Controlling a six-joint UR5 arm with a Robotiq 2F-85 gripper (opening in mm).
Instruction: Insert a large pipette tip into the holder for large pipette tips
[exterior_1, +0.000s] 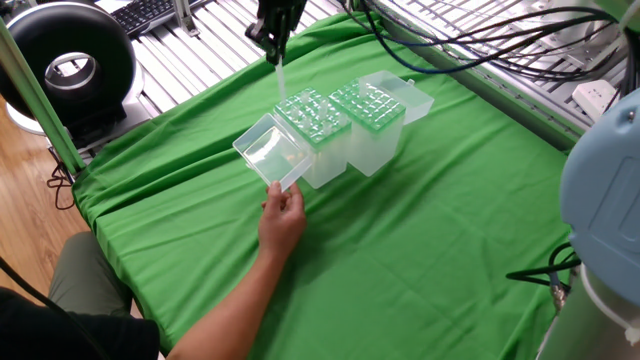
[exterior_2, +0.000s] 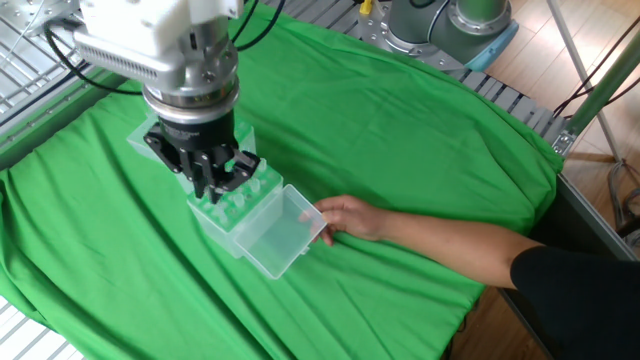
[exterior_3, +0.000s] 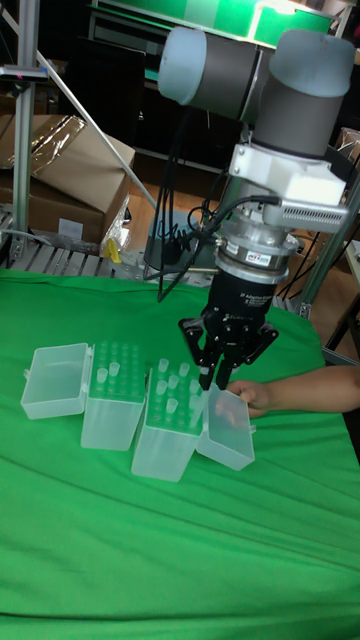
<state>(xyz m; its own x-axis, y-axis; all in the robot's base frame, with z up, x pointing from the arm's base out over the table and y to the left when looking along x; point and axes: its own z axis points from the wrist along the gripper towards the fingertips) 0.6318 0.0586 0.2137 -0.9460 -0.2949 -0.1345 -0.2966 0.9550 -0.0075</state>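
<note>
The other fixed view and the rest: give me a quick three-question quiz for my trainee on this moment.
1. True or false: the gripper holds a pipette tip.
2. What touches the clear lid of the holder for large pipette tips? A) a person's hand B) the gripper C) a clamp
3. Short answer: is the lid of the shorter box open or shut?

Key: 1 true; 2 A; 3 open.

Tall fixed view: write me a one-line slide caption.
UR5 gripper holds a pipette tip over the large-tip holder while a person's hand steadies its open lid.
</note>
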